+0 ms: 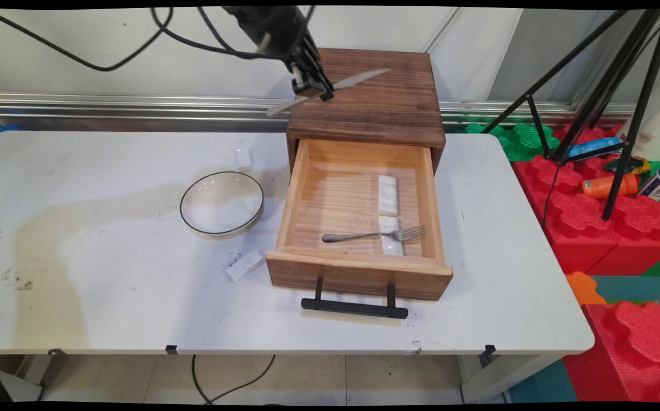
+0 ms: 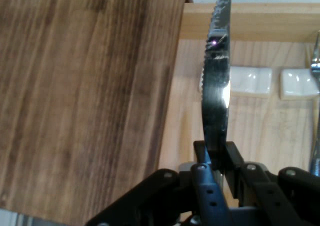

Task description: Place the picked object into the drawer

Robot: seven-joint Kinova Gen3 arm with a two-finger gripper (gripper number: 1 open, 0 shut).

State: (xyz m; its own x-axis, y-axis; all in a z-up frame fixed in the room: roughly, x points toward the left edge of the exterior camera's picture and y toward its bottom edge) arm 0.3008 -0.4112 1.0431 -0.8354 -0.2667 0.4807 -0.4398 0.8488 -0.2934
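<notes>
The open drawer [image 1: 358, 220] at the frame's centre has bare wood over most of its left half; its right half is taken by two white blocks [image 1: 387, 195] in a line and a fork [image 1: 375, 234] lying crosswise over the nearer one. Above it, the dark cabinet top [image 1: 375, 94] lies flat and bare beneath the gripper [image 1: 312, 85], whose fingers clamp a knife [image 1: 330, 90] that juts out to both sides. Left of the drawer, a bowl [image 1: 222, 202] and a white block [image 1: 245, 266] stand close by. The table's [image 1: 79, 274] lower left lies bare.
</notes>
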